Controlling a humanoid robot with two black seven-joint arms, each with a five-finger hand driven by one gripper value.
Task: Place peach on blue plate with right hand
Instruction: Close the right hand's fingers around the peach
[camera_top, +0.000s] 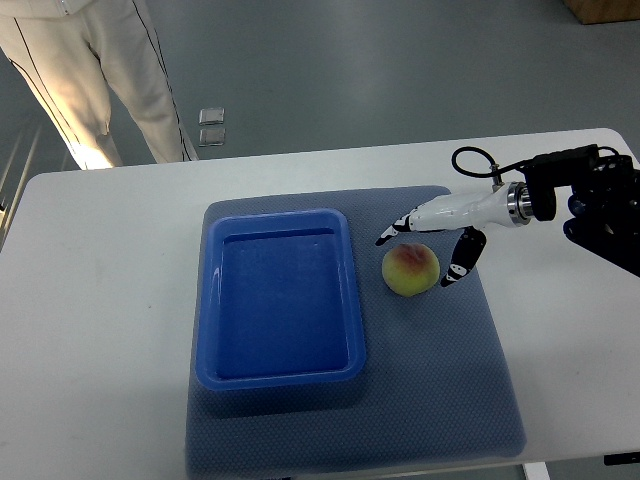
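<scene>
The right robot hand (428, 250) hangs spread and empty over the peach (410, 270), which rests on the grey mat (450, 380) just beside the blue plate (278, 378), ready for grasping.

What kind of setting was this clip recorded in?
Probably a lab or test room: a plain white table on a bare grey floor, a staged blue-grey mat carrying a blue plastic tray and a peach, and a person in white trousers standing by.
</scene>
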